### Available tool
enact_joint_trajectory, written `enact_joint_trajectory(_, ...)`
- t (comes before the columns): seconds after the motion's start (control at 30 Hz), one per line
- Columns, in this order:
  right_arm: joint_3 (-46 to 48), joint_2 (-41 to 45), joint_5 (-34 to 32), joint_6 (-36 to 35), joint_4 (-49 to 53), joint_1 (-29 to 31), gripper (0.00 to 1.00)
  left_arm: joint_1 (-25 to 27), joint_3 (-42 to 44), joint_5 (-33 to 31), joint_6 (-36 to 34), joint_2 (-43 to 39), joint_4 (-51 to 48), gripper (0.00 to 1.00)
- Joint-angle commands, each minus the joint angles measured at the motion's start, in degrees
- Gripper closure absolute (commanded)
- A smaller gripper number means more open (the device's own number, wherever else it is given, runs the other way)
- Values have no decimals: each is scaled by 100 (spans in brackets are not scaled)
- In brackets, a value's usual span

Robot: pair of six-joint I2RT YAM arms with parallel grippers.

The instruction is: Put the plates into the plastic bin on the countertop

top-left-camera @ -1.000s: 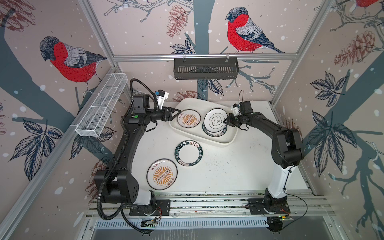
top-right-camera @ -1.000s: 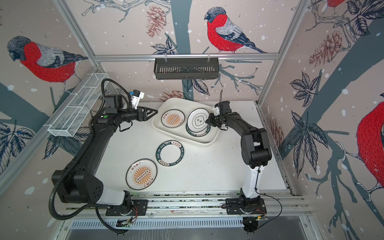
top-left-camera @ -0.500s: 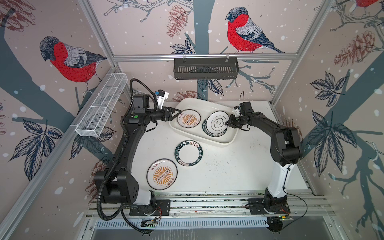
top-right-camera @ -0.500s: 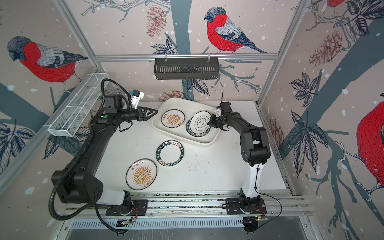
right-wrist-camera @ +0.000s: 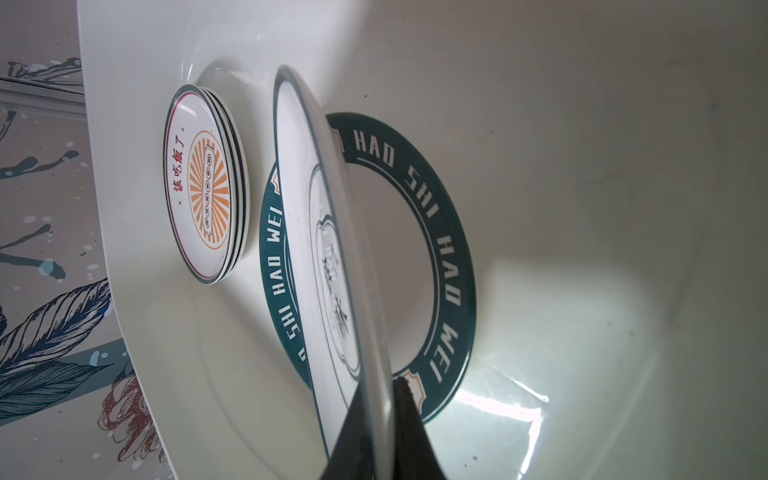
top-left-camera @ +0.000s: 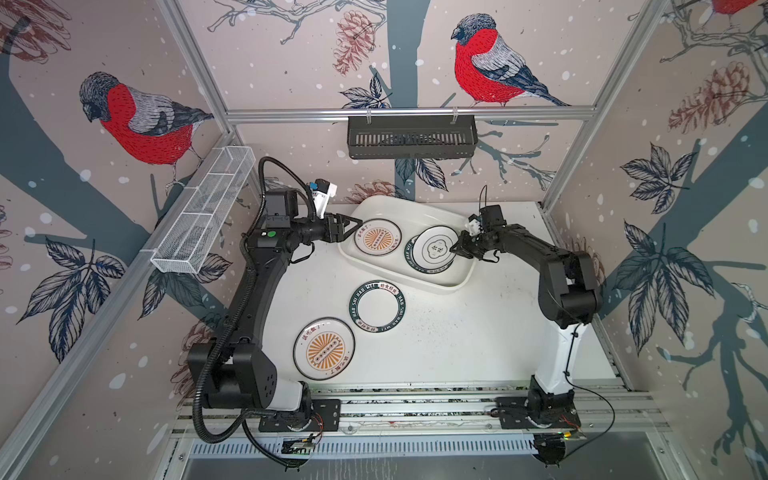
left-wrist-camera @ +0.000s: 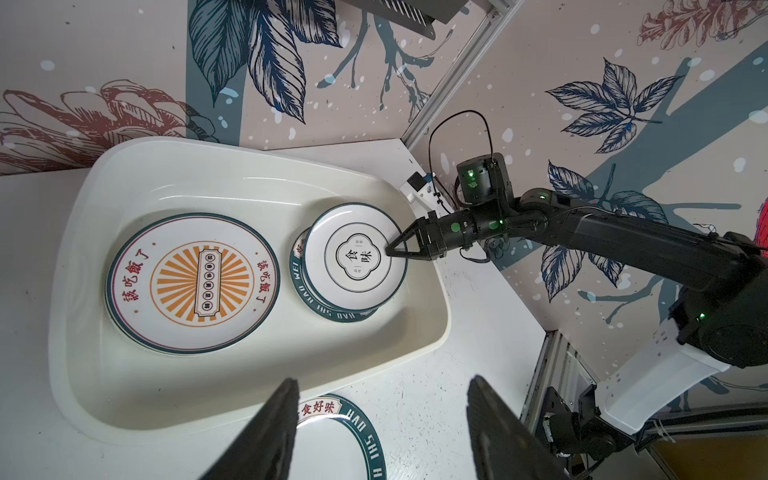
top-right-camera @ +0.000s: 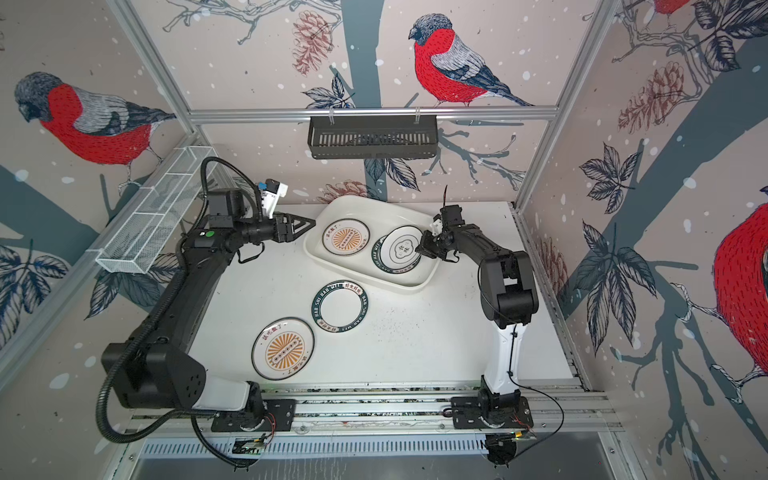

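The plastic bin (top-left-camera: 415,205) lies at the back of the countertop (top-left-camera: 457,332). My right gripper (top-left-camera: 453,249) (right-wrist-camera: 380,386) is shut on the rim of a quatrefoil plate (top-left-camera: 434,248) (right-wrist-camera: 316,232). It holds the plate tilted over a green-rimmed plate (right-wrist-camera: 440,232) that lies in the bin. A sunburst stack (top-left-camera: 377,237) (left-wrist-camera: 195,282) sits in the bin's left half. On the countertop lie a green-rimmed plate (top-left-camera: 377,305) and a sunburst plate (top-left-camera: 324,350). My left gripper (top-left-camera: 356,224) (left-wrist-camera: 382,380) hangs open and empty at the bin's left end.
A black slatted basket (top-left-camera: 411,136) hangs on the back wall. A white wire-mesh basket (top-left-camera: 203,220) runs along the left wall. Aluminium rails (top-left-camera: 415,409) with both arm bases edge the front. Patterned walls close in on three sides.
My right gripper has brought the quatrefoil plate slightly lower and nearer over the green-rimmed plate in the bin. The left arm has not moved.
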State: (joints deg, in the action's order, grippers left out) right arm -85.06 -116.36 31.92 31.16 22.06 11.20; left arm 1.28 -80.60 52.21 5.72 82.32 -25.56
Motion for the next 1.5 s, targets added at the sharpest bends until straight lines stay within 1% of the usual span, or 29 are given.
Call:
enact_joint_trajectory(0.0, -15, -40, 143, -71, 26, -17, 87, -11, -9, 82, -33, -24, 191, 36)
enact_joint_trajectory(0.87, 152, -53, 161, -75, -44, -125, 84, -6, 10, 159, -17, 38, 226, 36)
enact_joint_trajectory(1.07, 126, -105, 130, -127, 43, -149, 83, -5, -14, 298, 52, 126, 205, 36)
enact_joint_trajectory(1.47, 88, -133, 40, -202, 149, -154, 81, -2, 19, 289, 52, 91, 227, 36)
